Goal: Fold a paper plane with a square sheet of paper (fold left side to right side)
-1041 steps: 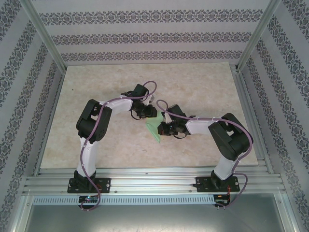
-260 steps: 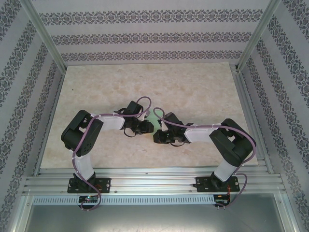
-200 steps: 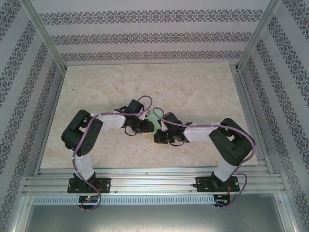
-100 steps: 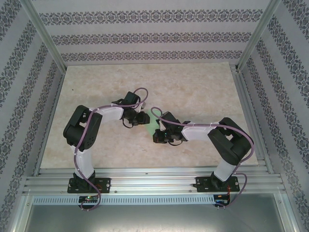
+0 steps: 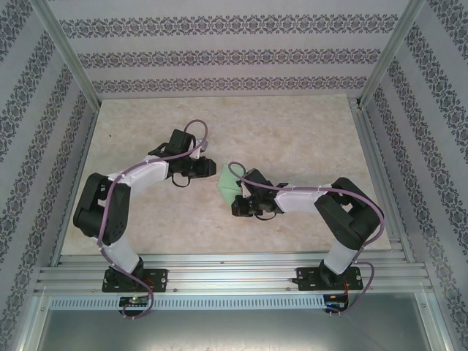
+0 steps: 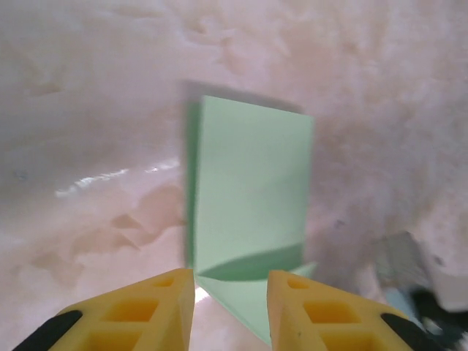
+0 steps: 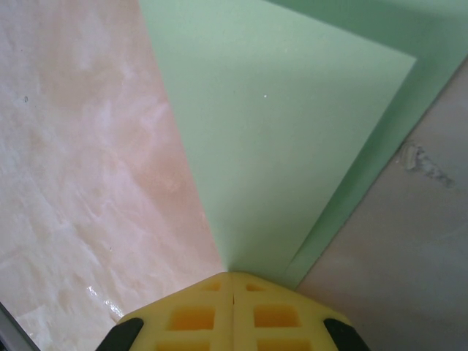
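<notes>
While the right gripper (image 7: 232,276) has its yellow fingers pressed together with a corner of the sheet of paper (image 7: 278,131) running into their tips, it looks to be pinching that corner, probably to anchor the sheet so a crease cannot slide. From the overhead camera the pale green sheet lies near the middle of the marbled table (image 5: 307,131), already folded on itself, with the right gripper at about five o'clock from it and the left gripper (image 5: 210,167) at about ten o'clock, just beside it but apart. Seen from the left wrist, that gripper's fingers stand a narrow way apart with nothing between them, and the sheet sits beyond them toward twelve o'clock: a tall panel with a shadowed edge at nine o'clock and a smaller flap pointing toward six o'clock. The shadow suggests that the panel is not pressed flat, though I cannot tell how far it rises. In the right wrist view a second layer peeks out along the three o'clock edge, so the layers are not quite aligned. Judging by this, the left-to-right fold is formed but not firmly creased, and the free gripper seems placed to press it next
</notes>
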